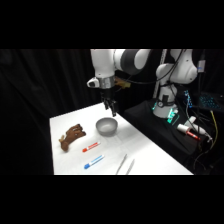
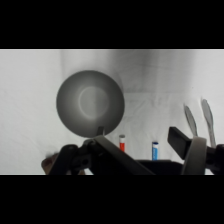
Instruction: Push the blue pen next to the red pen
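Tongs (image 1: 125, 164), nearest, partly cut off at worktop (image 1: 150, 160) edge. Blue pen (image 1: 93, 161) at 6 o'clock from red pen (image 1: 91, 147). Tool (image 1: 110, 111) above bowl (image 1: 107, 126), empty; open.

Side view: dark room, black backdrop, white table (image 1: 150, 150) brightly lit from above, near glare. Soft overall blur; pens and small items smeared. Wrist view: table evenly lit, grey shadow band across top behind bowl (image 2: 90, 103). Bowl rim soft; black linkage at bottom edge out of focus.
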Robot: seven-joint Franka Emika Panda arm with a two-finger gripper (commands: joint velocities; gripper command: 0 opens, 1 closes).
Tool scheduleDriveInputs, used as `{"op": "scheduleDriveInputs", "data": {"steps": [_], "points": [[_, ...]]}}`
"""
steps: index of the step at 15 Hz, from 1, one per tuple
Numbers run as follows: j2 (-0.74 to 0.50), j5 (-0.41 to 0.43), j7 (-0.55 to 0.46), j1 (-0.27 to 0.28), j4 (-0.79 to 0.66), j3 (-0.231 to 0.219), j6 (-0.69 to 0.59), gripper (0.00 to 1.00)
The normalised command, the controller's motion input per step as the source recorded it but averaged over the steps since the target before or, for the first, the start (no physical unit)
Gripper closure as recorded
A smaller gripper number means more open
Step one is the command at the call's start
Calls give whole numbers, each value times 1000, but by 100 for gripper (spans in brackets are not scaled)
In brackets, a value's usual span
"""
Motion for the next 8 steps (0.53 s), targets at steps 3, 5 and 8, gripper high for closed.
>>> {"op": "scheduleDriveInputs", "data": {"steps": [3,5,8], "points": [[25,-4,11,-7,36,29,1,0],[121,-14,71,51,150,80,59,0],[207,-50,139,106,239,113,121,0]]}}
